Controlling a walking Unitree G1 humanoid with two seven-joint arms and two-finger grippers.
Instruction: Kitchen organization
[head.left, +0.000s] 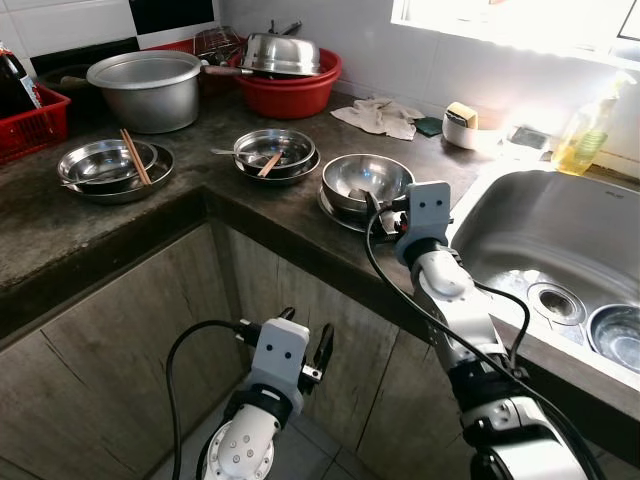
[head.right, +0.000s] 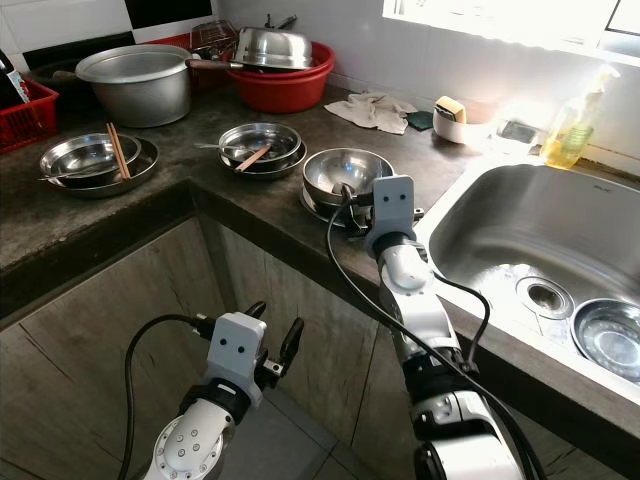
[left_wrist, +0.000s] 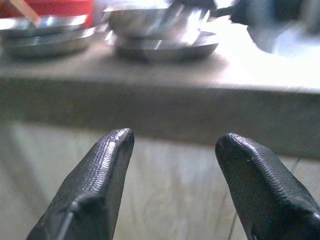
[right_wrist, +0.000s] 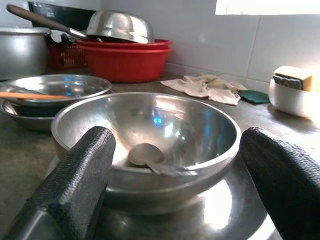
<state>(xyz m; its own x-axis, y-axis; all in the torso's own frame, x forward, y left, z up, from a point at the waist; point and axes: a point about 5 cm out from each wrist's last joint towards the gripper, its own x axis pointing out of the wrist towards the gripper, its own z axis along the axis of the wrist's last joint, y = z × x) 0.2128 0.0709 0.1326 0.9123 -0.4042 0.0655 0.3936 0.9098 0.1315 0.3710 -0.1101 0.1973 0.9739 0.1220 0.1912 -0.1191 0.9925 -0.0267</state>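
A steel bowl (head.left: 365, 178) with a spoon (right_wrist: 145, 155) in it sits on a steel plate near the counter's front edge, just left of the sink (head.left: 560, 240). My right gripper (head.left: 380, 208) is level with this bowl at its near side. It is open wide, one finger at each side of the bowl and nothing held. Farther left stand a second steel bowl (head.left: 275, 152) holding a wooden utensil, and stacked steel dishes (head.left: 110, 165) with chopsticks across them. My left gripper (head.left: 305, 335) hangs low before the cabinet doors, open and empty.
At the back stand a big aluminium pot (head.left: 148, 88), a red basin (head.left: 290, 92) with a steel bowl upturned in it, and a red basket (head.left: 30, 120). A rag (head.left: 378, 115), a sponge cup (head.left: 460, 125) and a soap bottle (head.left: 585, 135) lie near the sink, which holds a bowl (head.left: 618, 335).
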